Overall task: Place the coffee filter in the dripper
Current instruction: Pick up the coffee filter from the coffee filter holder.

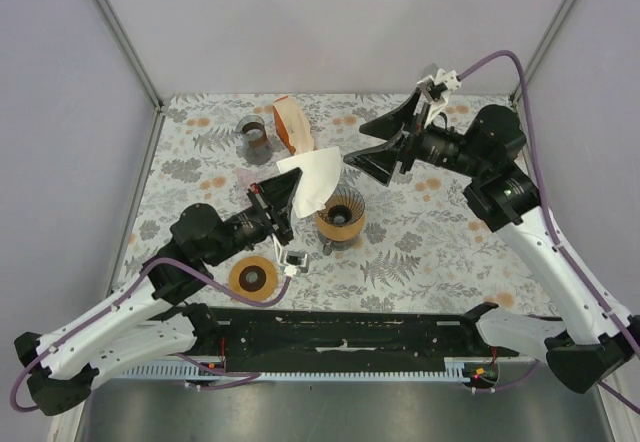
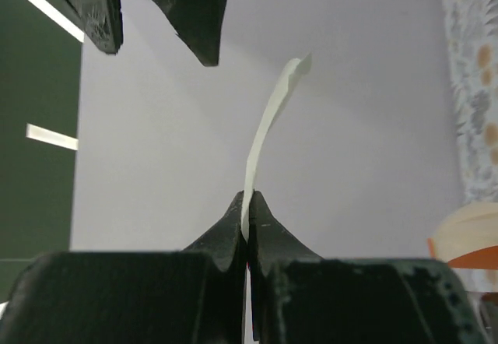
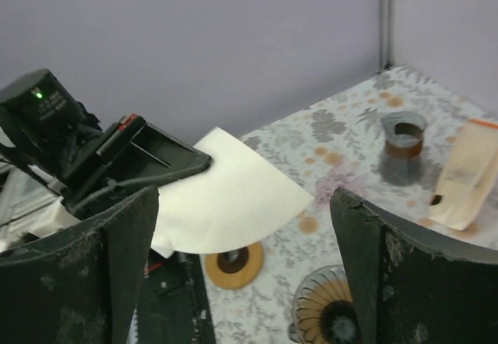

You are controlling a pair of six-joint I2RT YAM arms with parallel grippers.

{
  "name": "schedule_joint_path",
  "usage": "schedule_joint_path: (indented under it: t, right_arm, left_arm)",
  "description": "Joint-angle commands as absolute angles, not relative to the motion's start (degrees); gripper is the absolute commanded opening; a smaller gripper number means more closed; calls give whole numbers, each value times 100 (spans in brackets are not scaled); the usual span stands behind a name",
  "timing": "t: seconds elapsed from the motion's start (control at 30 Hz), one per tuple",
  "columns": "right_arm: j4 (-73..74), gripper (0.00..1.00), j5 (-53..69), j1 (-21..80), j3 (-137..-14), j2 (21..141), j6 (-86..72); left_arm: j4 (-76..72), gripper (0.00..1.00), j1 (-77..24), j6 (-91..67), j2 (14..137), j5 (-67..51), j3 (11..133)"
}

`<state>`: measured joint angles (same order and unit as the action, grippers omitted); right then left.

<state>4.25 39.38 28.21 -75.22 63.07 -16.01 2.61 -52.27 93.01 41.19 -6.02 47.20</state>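
Observation:
A white coffee filter (image 1: 312, 180) hangs flat in the air, pinched at its lower edge by my shut left gripper (image 1: 288, 198). It sits just left of and above the dripper (image 1: 340, 214), a ribbed glass cone with an amber inside, standing on the table. From the left wrist the filter (image 2: 264, 138) shows edge-on, rising from the closed left gripper (image 2: 249, 204). My right gripper (image 1: 356, 142) stands wide open beside the filter's upper right edge, touching nothing. Its wrist view has the filter (image 3: 226, 196) between the spread fingers (image 3: 389, 282) and the dripper (image 3: 331, 313) below.
A tan filter pack (image 1: 291, 124) and a small grey cup (image 1: 254, 132) stand at the back of the floral table (image 1: 440, 242). An orange disc with a dark centre (image 1: 253, 277) lies near the front left. Grey walls enclose the table.

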Motion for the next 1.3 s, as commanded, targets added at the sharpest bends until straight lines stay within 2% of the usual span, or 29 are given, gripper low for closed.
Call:
schedule_joint_path:
  t: [0.0, 0.3, 0.37, 0.47, 0.57, 0.7, 0.73, 0.8, 0.83, 0.87, 0.9, 0.97, 1.03, 1.17, 1.27]
  right_arm:
    - [-491, 98, 4359, 2804, -7489, 6653, -3329]
    - [-650, 98, 4684, 2979, -7400, 6908, -3604]
    - [-720, 93, 4859, 3102, -7462, 7039, -3577]
    - [-905, 77, 5106, 3164, -7559, 7128, -3551]
    - [-1159, 54, 5326, 3182, -7594, 7172, -3603]
    - [-1309, 8, 5370, 3182, -7576, 7207, -3595]
    - [-1310, 0, 5370, 3182, -7576, 7198, -3543]
    - [-1109, 0, 5300, 3173, -7620, 7146, -3236]
    - [-960, 0, 5274, 3182, -7664, 7119, -2973]
    - [-767, 0, 5221, 3164, -7716, 7067, -2640]
    - [-591, 0, 5195, 3155, -7752, 7014, -2376]
    - [-396, 0, 5220, 3138, -7822, 6944, -1971]
    - [-20, 0, 5273, 3129, -7988, 6917, -1444]
    - [1446, 0, 4871, 3076, -8410, 6900, -83]
    - [2475, 0, 4203, 3085, -8648, 6882, 911]
  left_arm:
    - [-1625, 2, -5291, 11267, 4113, -458, 4430]
    - [-2144, 2, -5326, 11681, 4245, -264, 4263]
    - [-2206, 2, -5335, 11716, 4306, -264, 4271]
    - [-2206, 2, -5379, 11733, 4333, -272, 4271]
    - [-2206, 2, -5414, 11760, 4333, -290, 4236]
    - [-2110, 2, -5449, 11769, 4307, -299, 4219]
    - [-1988, 2, -5458, 11760, 4281, -290, 4236]
    - [-1506, 2, -5476, 11620, 4193, -308, 4306]
    - [-1068, 5, -5484, 11523, 4158, -238, 4385]
    - [-681, 20, -5476, 11392, 4114, -176, 4464]
    - [-468, 26, -5484, 11260, 4078, -132, 4491]
    - [-89, 29, -5484, 11093, 4017, -27, 4553]
    - [130, 41, -5493, 10882, 4008, -26, 4649]
    - [902, 81, -5493, 10189, 4069, 156, 5131]
    - [2262, 85, -5502, 9119, 4253, 167, 5964]
